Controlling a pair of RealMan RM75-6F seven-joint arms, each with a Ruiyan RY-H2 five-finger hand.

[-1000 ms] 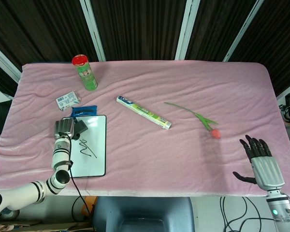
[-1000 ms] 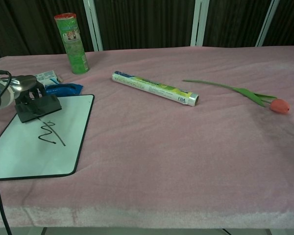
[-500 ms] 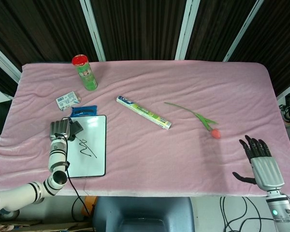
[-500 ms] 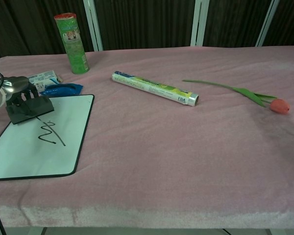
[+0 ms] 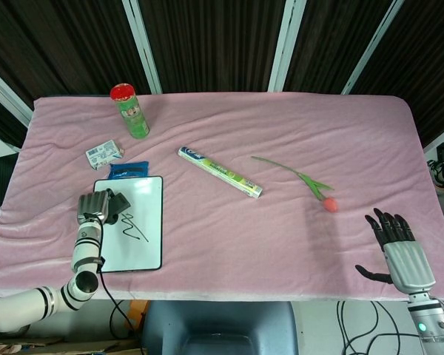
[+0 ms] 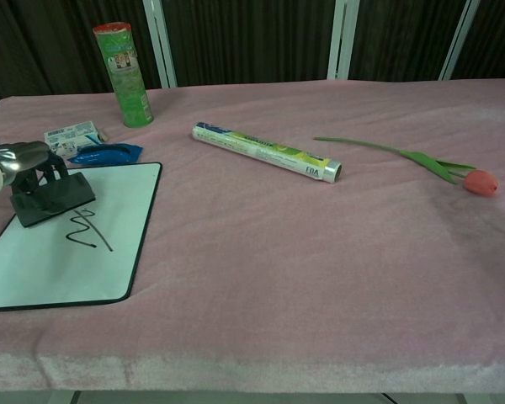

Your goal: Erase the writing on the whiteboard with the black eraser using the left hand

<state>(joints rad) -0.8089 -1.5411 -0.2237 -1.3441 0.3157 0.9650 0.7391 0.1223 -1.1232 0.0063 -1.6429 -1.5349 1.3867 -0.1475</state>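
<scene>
Since a second ago, the black eraser (image 6: 52, 198) has been drawn toward the near edge of the whiteboard (image 6: 34, 269), and the left hand (image 5: 93, 206) has been shifted with it. The eraser is gripped from above by the left hand, the fingers curled down over its top, and it is rested on the upper left part of the board, just beside the black scribble, which is seen unerased. The right hand (image 5: 396, 240) is held at the near right edge of the pink tablecloth (image 5: 281, 118), its fingers spread apart and nothing in it. A blue packet (image 6: 105, 153) is laid just beyond the board's far edge, with a small white box (image 5: 103, 153) beside it. A green canister with a red lid (image 5: 129, 110) is stood upright farther back. A long tube (image 6: 266, 151) and a tulip (image 6: 454, 172) are laid toward the middle and right, well apart from the board.
</scene>
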